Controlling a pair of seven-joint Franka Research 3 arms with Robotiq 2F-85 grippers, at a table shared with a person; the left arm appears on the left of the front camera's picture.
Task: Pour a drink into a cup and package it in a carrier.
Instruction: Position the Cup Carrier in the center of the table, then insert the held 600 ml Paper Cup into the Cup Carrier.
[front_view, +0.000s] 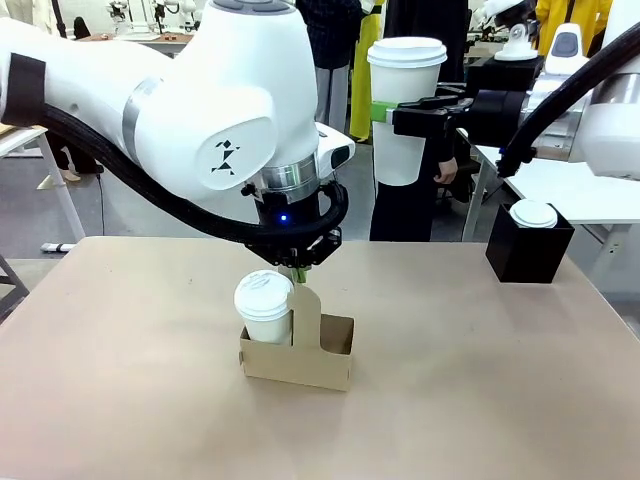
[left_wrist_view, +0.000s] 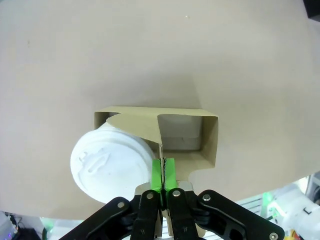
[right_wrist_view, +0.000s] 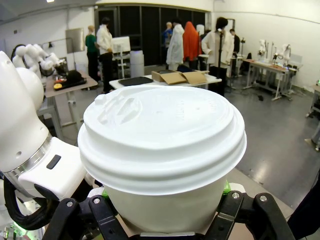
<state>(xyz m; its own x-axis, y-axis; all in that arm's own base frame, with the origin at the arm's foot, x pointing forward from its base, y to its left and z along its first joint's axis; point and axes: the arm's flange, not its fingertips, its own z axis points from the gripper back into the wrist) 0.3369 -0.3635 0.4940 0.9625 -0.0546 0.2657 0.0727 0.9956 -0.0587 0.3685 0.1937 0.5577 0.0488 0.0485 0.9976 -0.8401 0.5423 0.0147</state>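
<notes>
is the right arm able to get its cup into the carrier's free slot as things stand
Probably yes: the right gripper holds the cup, the carrier's free slot lies on its side, though the left gripper, shut on the handle, crowds it from above.

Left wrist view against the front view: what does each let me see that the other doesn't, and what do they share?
Left wrist view: looks down into the carrier, one slot empty, with the green pads pinched shut on its handle panel.
Front view: the right gripper holds the tall lidded cup aloft, and a black box carries another lidded cup.
Both: the left gripper on the carrier, a shorter lidded cup in one slot, and the tan table.
</notes>
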